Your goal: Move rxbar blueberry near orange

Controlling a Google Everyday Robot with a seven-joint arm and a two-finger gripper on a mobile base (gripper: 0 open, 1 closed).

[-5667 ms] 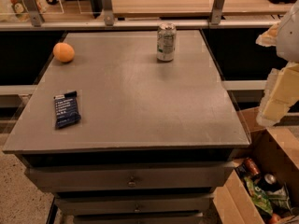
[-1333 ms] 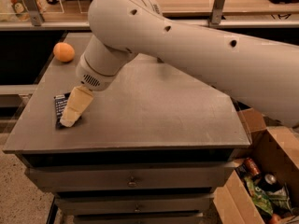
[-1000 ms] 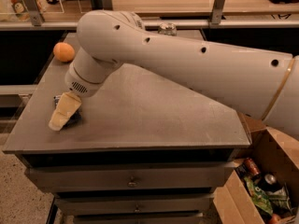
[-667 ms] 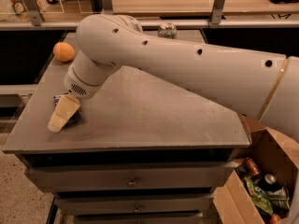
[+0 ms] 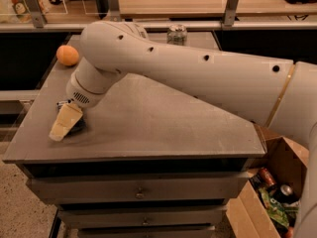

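Observation:
The orange (image 5: 67, 55) lies at the table's far left corner. The rxbar blueberry (image 5: 78, 128) lies near the front left of the grey table (image 5: 163, 123). It is mostly hidden under my gripper, and only dark edges show beside it. My gripper (image 5: 64, 125), cream-coloured, points down and left onto the bar at the end of the big white arm (image 5: 188, 78) that reaches across the table from the right. The bar lies well in front of the orange, apart from it.
A silver drink can (image 5: 177, 33) stands at the table's far edge, partly behind the arm. A cardboard box (image 5: 275, 192) with cans and wrappers sits on the floor at the right. Drawers (image 5: 141, 192) run below the tabletop. A shelf rail (image 5: 163, 25) runs behind the table.
The arm has swung in from the right across the table and come down onto the bar at the front left. Over the last second the gripper has hardly moved. The orange and can stayed put.

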